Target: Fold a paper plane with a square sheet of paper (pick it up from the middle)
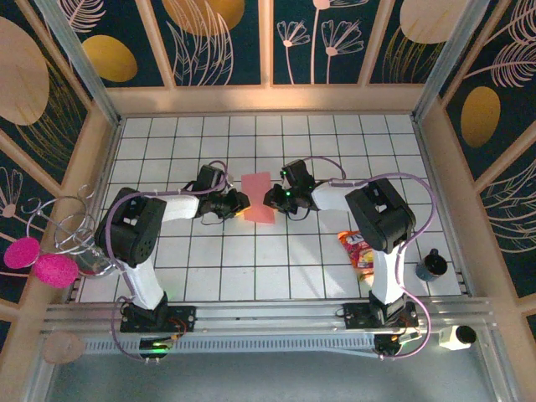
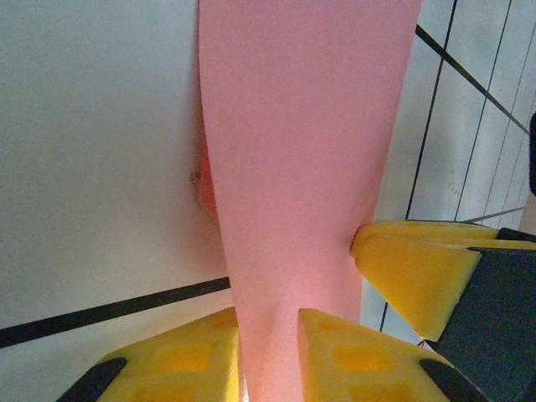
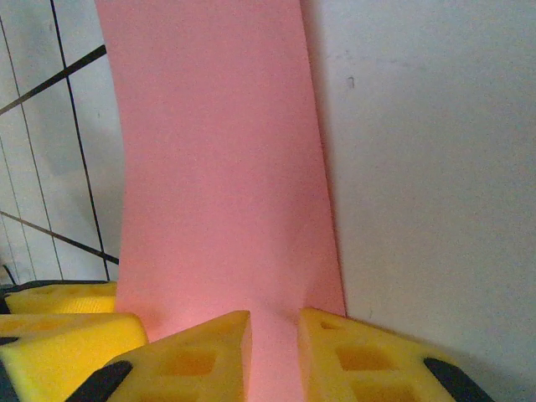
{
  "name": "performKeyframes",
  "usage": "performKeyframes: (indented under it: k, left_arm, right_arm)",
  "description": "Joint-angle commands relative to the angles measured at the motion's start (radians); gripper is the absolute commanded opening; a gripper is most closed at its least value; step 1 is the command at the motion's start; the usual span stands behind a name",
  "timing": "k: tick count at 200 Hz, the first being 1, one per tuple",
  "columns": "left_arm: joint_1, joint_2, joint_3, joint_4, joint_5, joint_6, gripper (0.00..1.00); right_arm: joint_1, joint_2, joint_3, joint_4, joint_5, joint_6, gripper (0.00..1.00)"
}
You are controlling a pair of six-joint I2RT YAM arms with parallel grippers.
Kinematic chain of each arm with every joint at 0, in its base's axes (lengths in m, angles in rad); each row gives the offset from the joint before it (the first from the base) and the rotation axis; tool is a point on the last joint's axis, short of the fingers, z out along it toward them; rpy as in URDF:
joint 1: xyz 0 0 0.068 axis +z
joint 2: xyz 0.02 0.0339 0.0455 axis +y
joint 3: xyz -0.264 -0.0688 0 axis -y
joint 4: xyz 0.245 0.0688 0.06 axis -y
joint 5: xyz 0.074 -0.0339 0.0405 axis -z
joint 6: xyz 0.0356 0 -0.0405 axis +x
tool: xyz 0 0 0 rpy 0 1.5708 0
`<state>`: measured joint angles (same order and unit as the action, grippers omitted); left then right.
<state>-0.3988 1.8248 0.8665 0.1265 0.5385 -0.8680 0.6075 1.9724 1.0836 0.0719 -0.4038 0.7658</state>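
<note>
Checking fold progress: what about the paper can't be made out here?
- Top view: creases on the paper are too small to see.
- Left wrist: paper cut off at top and bottom; unclear whether the left fingers pinch it.
- Right wrist: paper cut off at top; the right fingers cover its lower part.

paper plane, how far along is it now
Done: the square sheet of paper is reached, with the left gripper and the right gripper each part open at an opposite edge. In hand: it looks narrowed and bowed between them, a first fold at most. Left: no sharp tip or wings, so nearly all the folding.
</note>
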Motion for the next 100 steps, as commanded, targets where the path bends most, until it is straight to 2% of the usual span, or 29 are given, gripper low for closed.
performKeyframes:
  k: [1,50,83,100]
  left_arm:
    - [0.005,0.015,0.017,-0.007,-0.001,0.009,0.2]
    - [0.008,0.017,0.016,-0.007,0.0,-0.001,0.09]
    - [0.008,-0.006,-0.007,0.022,0.004,-0.04,0.0]
    - [0.008,-0.023,-0.02,0.041,0.015,-0.074,0.0]
  right_arm:
    - [-0.006,0.021,-0.036,-0.077,0.034,0.006,0.23]
    - [-0.007,-0.005,-0.042,-0.048,0.035,-0.016,0.25]
    - [0.008,-0.099,-0.006,-0.07,0.124,-0.174,0.33]
    - [0.023,-0.163,-0.002,-0.065,0.174,-0.273,0.36]
